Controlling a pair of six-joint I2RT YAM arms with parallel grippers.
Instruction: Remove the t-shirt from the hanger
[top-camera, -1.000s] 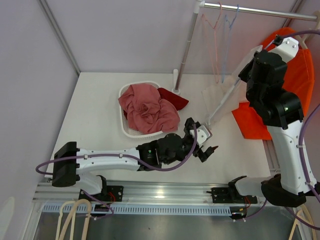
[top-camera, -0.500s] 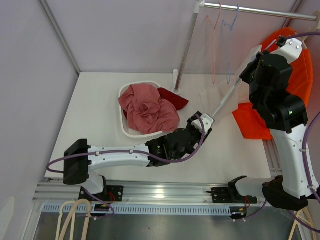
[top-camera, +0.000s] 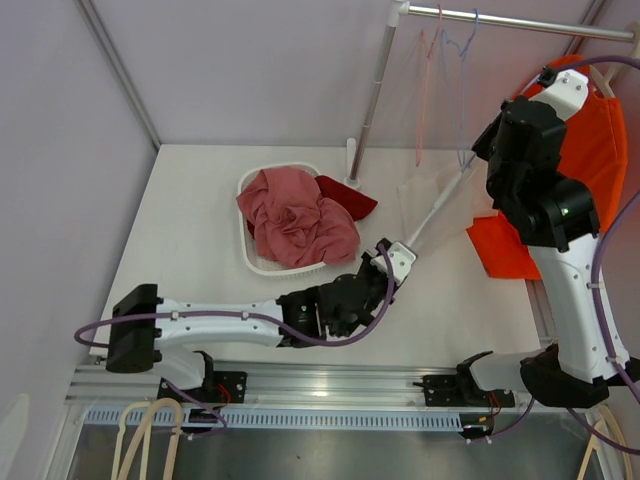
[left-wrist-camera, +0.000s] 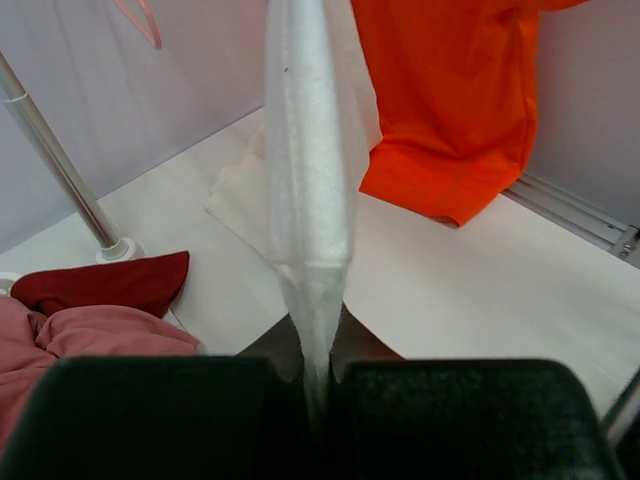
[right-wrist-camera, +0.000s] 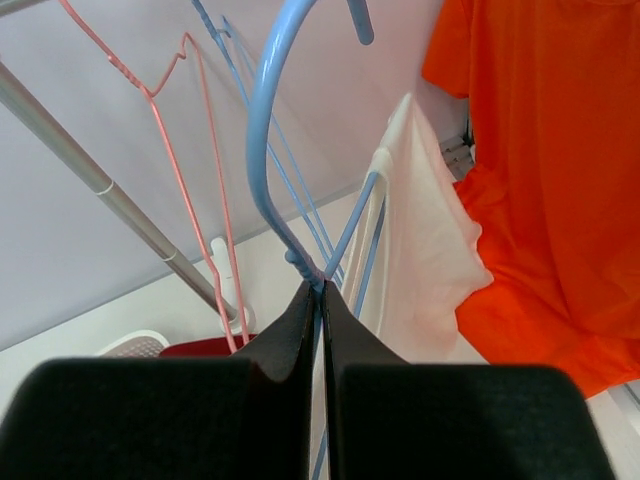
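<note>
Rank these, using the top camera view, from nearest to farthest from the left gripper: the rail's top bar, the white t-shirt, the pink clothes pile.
1. white t-shirt, pinched in the left gripper's jaws.
2. pink clothes pile, in the basket to its left.
3. rail's top bar, high at the back right.

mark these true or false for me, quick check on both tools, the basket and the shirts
1. The left tool is shut on the white t-shirt. True.
2. The right tool is open. False: it is shut on the blue hanger.
3. The basket is empty. False: it holds pink clothes.
4. An orange t-shirt hangs at the right of the top view. True.
</note>
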